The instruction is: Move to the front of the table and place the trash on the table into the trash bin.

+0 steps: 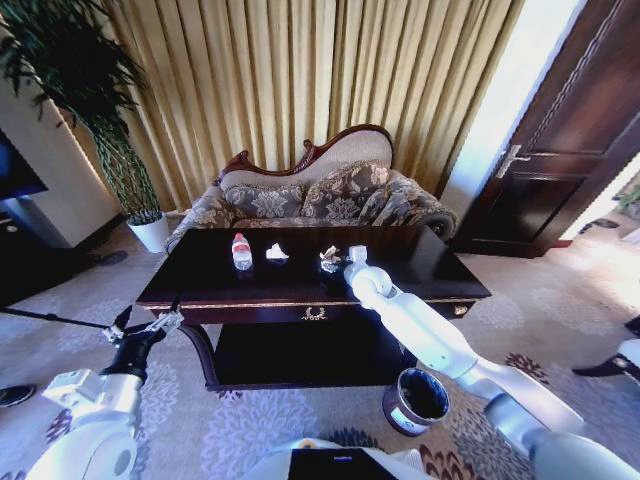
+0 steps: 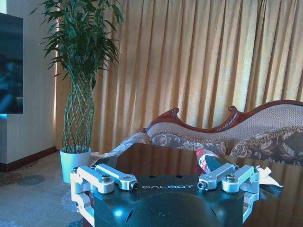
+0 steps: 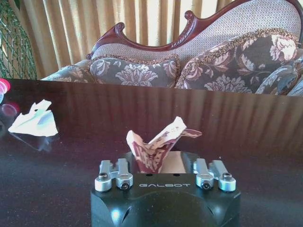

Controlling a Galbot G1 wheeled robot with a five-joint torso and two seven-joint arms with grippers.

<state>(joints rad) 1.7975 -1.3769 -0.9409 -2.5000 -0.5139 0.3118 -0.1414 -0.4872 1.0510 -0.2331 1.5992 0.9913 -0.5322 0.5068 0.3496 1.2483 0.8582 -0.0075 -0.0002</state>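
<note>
Centrally on the dark counter [image 1: 420,262] lies a crumpled wrapper [image 3: 158,144], sitting between the spread fingers of the right tool [image 3: 163,177], which has not closed on it. Beside it lie a white paper scrap [image 1: 277,254] and a bottle [image 1: 241,251]. Down on the carpet stands the bin [image 1: 416,401]. Off the counter's corner hovers the left tool [image 2: 165,182], wide open and empty.
</note>
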